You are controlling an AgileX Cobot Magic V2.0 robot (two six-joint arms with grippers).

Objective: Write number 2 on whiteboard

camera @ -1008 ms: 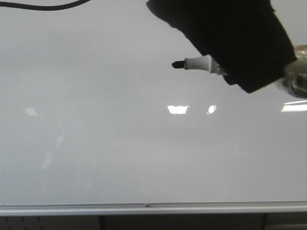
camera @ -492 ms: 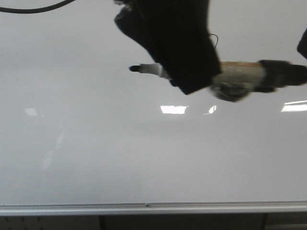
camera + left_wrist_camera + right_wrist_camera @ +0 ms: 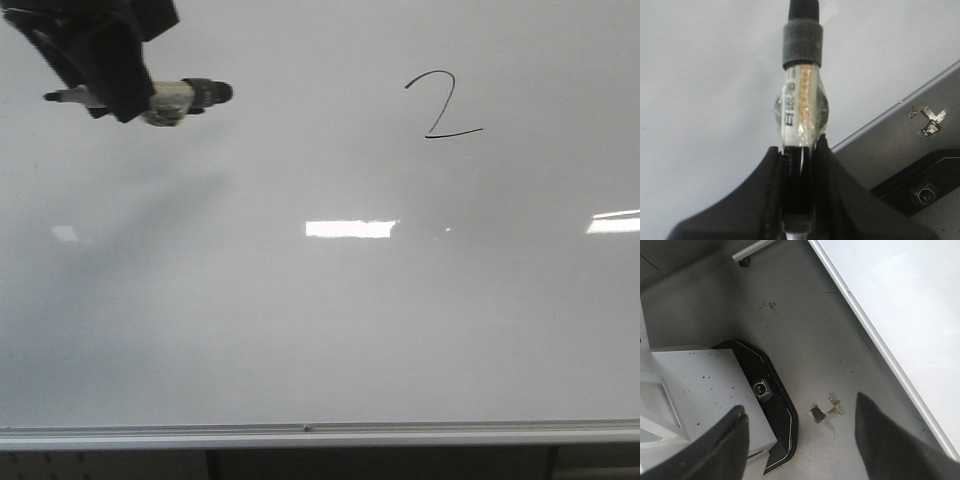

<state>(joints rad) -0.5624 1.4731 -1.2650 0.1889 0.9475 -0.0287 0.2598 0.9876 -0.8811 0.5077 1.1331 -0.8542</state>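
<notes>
Marker held at the board's 10 o'clock corner, the digit drawn at 1 o'clock.

In the front view the left hand sits at about 10 o'clock over the whiteboard, its fingers pinching a marker that lies roughly level, dark tip pointing toward 9 o'clock and capped end toward 3 o'clock; the left wrist view shows both black pads pressed against the marker's barrel. A soft shadow falls on the board below the hand. Further right, the number 2 stands at about 1 o'clock on the board, thin and black, well apart from the marker. The right hand, seen only in its own wrist view, is spread wide with nothing between its fingers, over the floor beside the board's silver rail.
</notes>
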